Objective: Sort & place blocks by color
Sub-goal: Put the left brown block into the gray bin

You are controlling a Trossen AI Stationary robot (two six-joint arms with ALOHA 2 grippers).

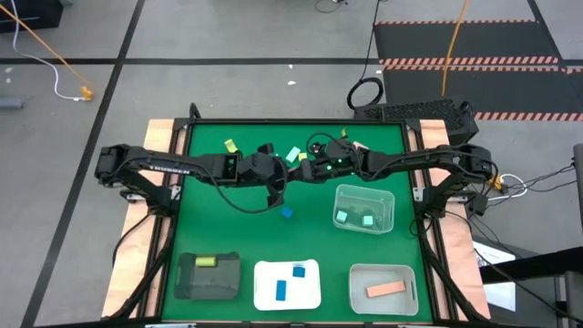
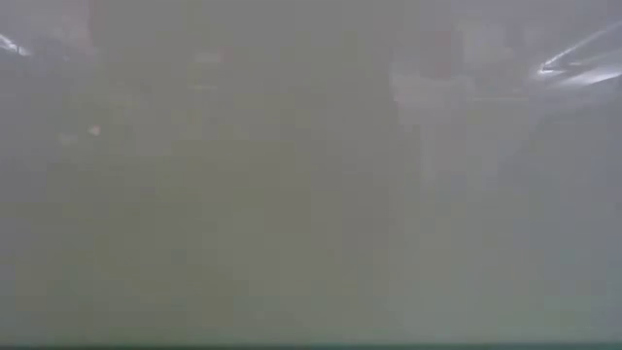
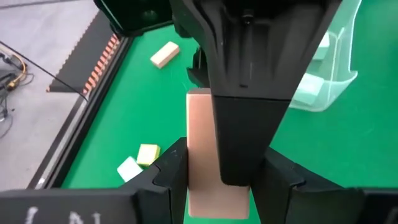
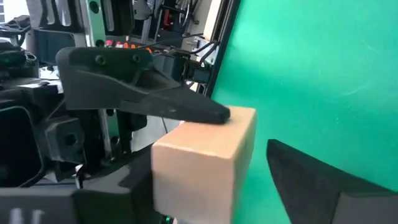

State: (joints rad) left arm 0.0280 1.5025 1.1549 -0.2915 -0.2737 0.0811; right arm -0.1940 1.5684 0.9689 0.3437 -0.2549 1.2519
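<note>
Up top, both arms met over the middle of the green table (image 1: 228, 219), just off the far-left corner of the clear tray (image 1: 390, 199), but the overhead camera hid what was between them. The left wrist camera gave it away: the left tool (image 3: 224, 171) was clamped on a pink bar (image 3: 200, 155), gripping its near end. The right wrist camera added more: the right tool (image 4: 249, 134) stood wide around the bar's other end, one finger (image 4: 143, 99) touching it, the other (image 4: 323, 180) apart from it. The low camera showed only grey haze.

Counting from above, there were four trays:
- The clear tray held two mint blocks (image 1: 342, 216).
- The grey tray (image 1: 357, 273), directly nearer than the clear tray, held a second pink bar (image 1: 385, 289).
- The white tray (image 1: 264, 273), left of the grey one, held two blue blocks (image 1: 281, 290).
- The dark tray (image 1: 187, 282), farthest left of the clear tray, held one yellow-green block (image 1: 206, 261).

Loose blocks lay left of the clear tray:
- A blue cube (image 1: 288, 212) sat near it.
- A green one (image 1: 293, 155) lay beside the tools.
- A yellow one (image 1: 230, 145) lay farther off.

The left wrist camera also caught a small tan block (image 3: 164, 54).

Beyond the table were a grey floor (image 1: 228, 36), cables (image 1: 364, 91) and a black mat with striped edges (image 1: 474, 46).
</note>
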